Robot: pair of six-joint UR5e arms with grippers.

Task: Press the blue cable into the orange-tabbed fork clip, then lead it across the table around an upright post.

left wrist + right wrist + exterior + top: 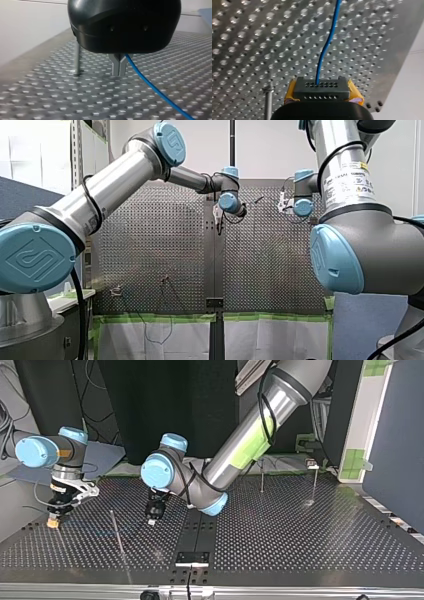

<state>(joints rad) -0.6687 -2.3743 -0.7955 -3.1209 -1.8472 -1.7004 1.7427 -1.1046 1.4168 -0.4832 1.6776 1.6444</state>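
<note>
**A:** Which step?

**B:** Leading, I'd judge. The blue cable (150,83) comes out of my left gripper (119,68). Its metal fingers (116,65) are pinched together, on the cable by the look of it. From there the cable slopes down over the perforated table (300,545). In the right wrist view it runs straight out from my right gripper (322,87). Whether that one is clamped, I can't tell.

**A:** The clip?

**B:** I can't pick out an orange-tabbed fork clip in any view, so the pressing is unconfirmed.

**A:** Next move?

**B:** A nearby post (78,60) stands just beside my left gripper, and the cable is on the gripper's other side. The next move calls for swinging the cable round that post, low and taut, without losing the grip.

**A:** Counts?

**B:** One cable and two grippers. The top view shows three upright posts: a front post (118,535) and two back posts (262,476). The far one is thin, so that makes probably three.
</note>
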